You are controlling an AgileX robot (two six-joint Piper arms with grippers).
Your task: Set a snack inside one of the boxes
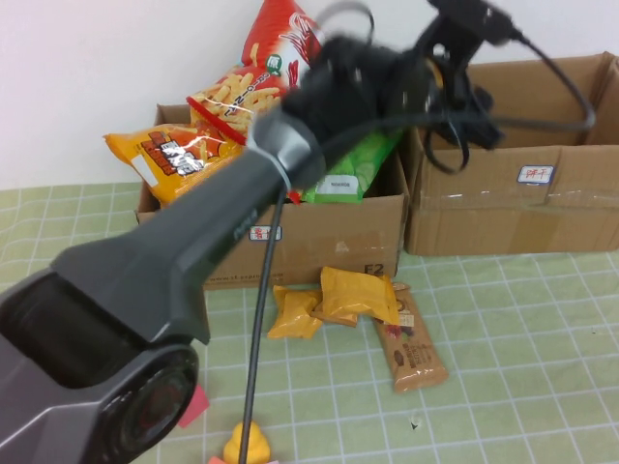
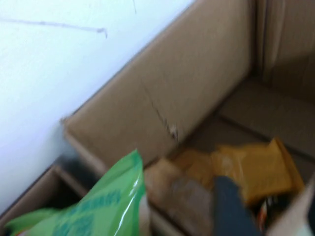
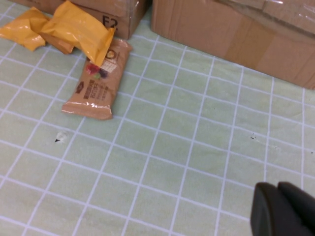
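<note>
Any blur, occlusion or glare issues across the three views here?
High view: the left arm fills the foreground, smeared near the left gripper above the boxes. Left wrist view: motion-blurred throughout; green bag and yellow packet soft. Right wrist view: sharp, even lighting, brown snack bar crisp; right gripper sits over the mat.

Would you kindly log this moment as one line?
left gripper: over right box | right gripper: shut, above mat | snacks: before left box
</note>
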